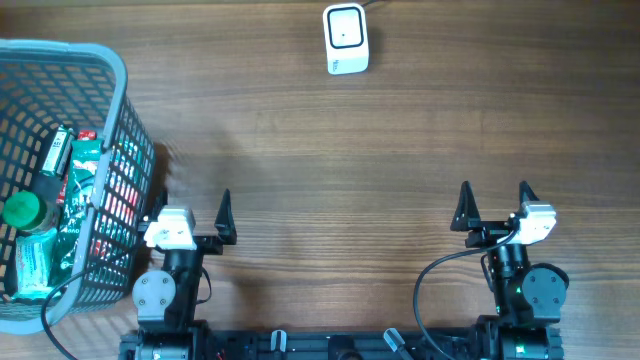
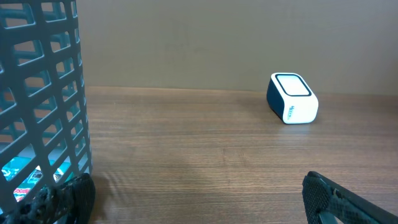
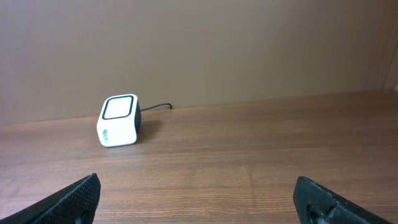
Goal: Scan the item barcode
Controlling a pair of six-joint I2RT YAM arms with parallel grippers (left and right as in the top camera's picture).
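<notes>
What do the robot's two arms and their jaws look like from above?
Both are mostly black with a white block at the wrist. The left arm has a grey round joint housing; the right arm has a darker one, a small green light and a black cable looping beside it. Each ends in two black, pointed jaws.
</notes>
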